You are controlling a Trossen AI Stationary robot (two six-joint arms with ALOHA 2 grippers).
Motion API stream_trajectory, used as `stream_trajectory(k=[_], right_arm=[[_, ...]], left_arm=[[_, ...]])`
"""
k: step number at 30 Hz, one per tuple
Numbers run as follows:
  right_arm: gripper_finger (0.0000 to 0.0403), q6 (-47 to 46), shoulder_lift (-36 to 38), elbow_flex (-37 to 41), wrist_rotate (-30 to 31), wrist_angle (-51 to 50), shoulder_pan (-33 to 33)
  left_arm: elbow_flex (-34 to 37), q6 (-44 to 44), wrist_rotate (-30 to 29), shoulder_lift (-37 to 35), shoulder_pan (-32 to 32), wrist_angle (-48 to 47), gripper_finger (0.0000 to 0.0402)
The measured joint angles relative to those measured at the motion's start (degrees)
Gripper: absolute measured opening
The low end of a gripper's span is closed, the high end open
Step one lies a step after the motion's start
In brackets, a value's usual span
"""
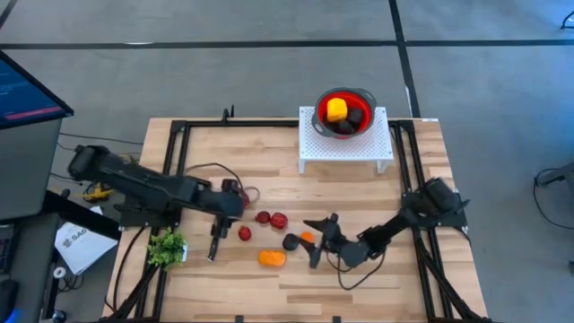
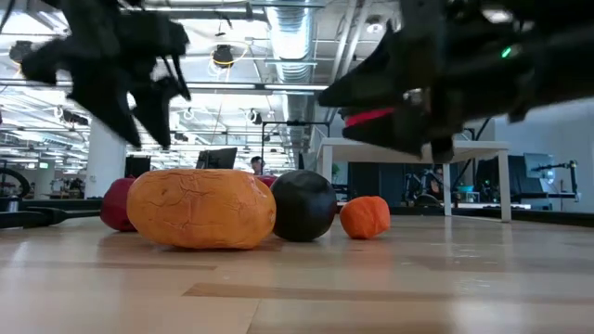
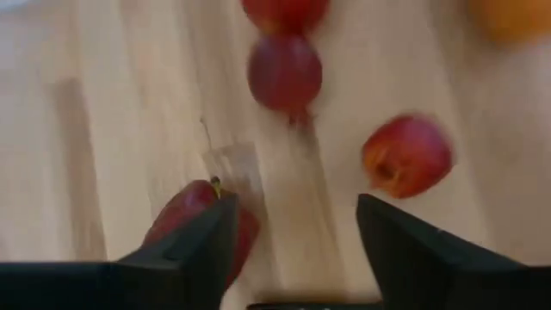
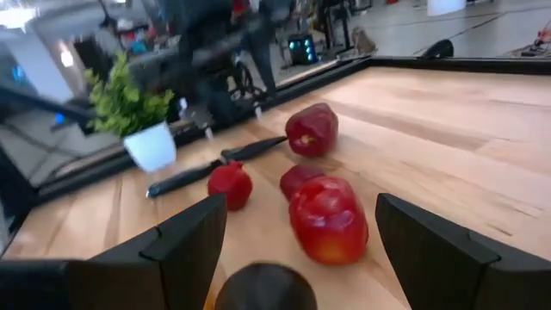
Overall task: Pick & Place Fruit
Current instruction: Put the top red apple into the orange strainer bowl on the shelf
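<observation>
1. No writing on the table is legible.
2. Left gripper [image 1: 214, 252] reaches low over the wooden table [image 1: 404, 287], fingers apart, empty, beside a small red toy fruit [image 1: 244, 233].
3. Right gripper [image 1: 316, 240] hangs low, fingers apart, empty, by the dark purple round fruit [image 1: 291, 241].

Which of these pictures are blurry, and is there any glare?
Left wrist view: the red fruit and table are smeared and soft. Low view: both dark arms overhead are out of focus, while the orange fruit is sharp; ceiling lights glare behind. High view: evenly lit.
</observation>
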State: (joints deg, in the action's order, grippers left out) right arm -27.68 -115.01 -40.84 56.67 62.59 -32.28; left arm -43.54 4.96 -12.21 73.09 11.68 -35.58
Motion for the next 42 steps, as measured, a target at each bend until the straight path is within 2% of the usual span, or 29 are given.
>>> stream_trajectory(k=[3, 7, 12, 16, 24, 31, 36, 42], right_arm=[[0.0291, 1.4, -2.7, 0.0, -1.2, 6.2, 1.2], [0.0291, 1.6, -4.4, -0.1, -1.5, 10.2, 2.1], [0.0291, 1.7, -4.4, -0.1, -5.1, 10.2, 3.1], [0.0291, 1.7, -4.4, -0.7, -6.2, 10.0, 3.4], [0.0291, 1.7, -4.4, -0.9, -7.6, 9.9, 3.6], [0.0291, 1.7, -4.4, -0.9, -7.7, 9.9, 3.5], [0.0291, 1.7, -4.3, -0.9, -7.7, 9.9, 3.5], [0.0291, 1.7, -4.3, -0.9, -7.7, 9.9, 3.5]], left_arm=[[-2.4, 4.7, -0.7, 6.6, -0.6, -1.4, 0.0273], [-4.8, 9.6, -6.1, 12.1, -0.6, -2.1, 0.0308], [-6.0, 11.2, -9.3, 14.0, -0.8, -3.3, 0.0334], [-5.7, 11.1, -8.0, 14.0, -2.6, -5.8, 0.0341], [-2.6, 16.3, -8.0, 14.0, -6.5, -4.9, 0.0342], [-1.2, 18.4, -7.9, 14.0, -6.9, -4.6, 0.0338], [-0.7, 16.8, -7.9, 14.0, -7.0, -4.7, 0.0313], [-0.7, 15.4, -7.9, 14.0, -8.4, -4.7, 0.0262]])
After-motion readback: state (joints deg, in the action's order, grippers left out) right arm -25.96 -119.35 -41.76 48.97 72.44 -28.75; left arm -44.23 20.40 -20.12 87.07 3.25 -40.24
